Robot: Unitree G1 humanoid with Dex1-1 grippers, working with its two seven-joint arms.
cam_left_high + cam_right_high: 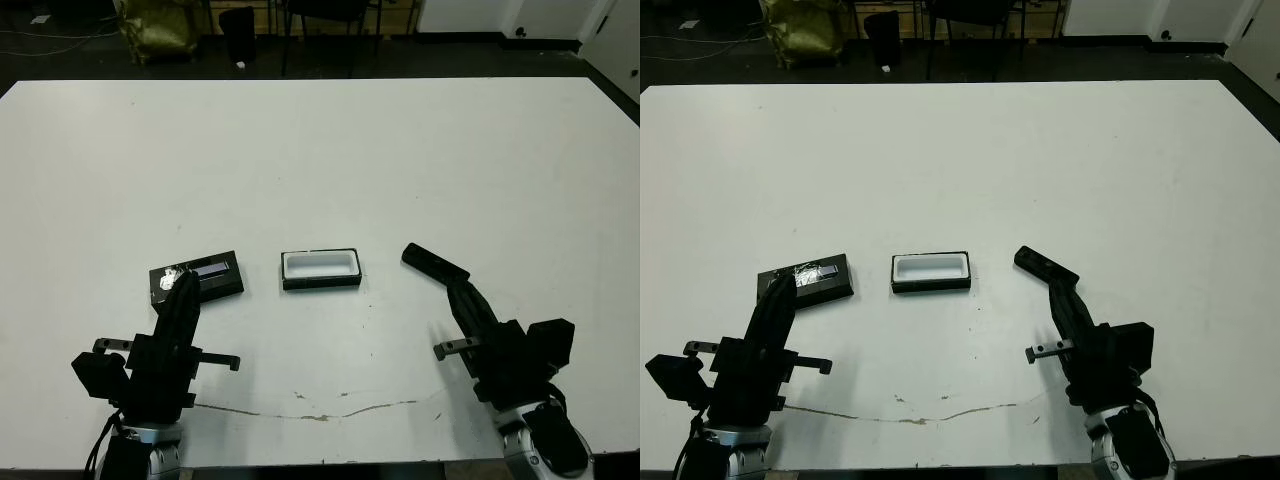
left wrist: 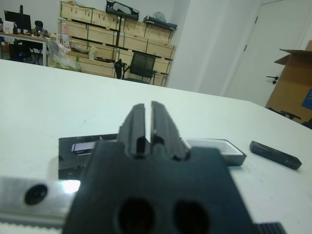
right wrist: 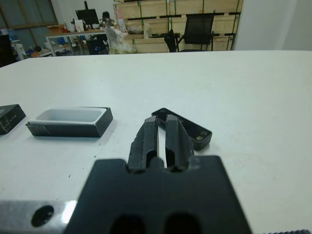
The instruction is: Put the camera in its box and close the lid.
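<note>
Camera (image 3: 181, 127) flat on table (image 1: 400, 160), just ahead of right gripper (image 3: 162, 123); whether touching fingertips, cannot tell. Right jaws closed, narrow slit between, gripping nothing. Left gripper (image 2: 145, 113) jaws closed too, empty, over near end of lid (image 1: 197, 277). Box (image 1: 320, 269) open, white lining up, between lid and camera. Head views: gripper hides camera's near end; right wrist view shows more of it. Camera's long axis diagonal, far end angled toward box.
</note>
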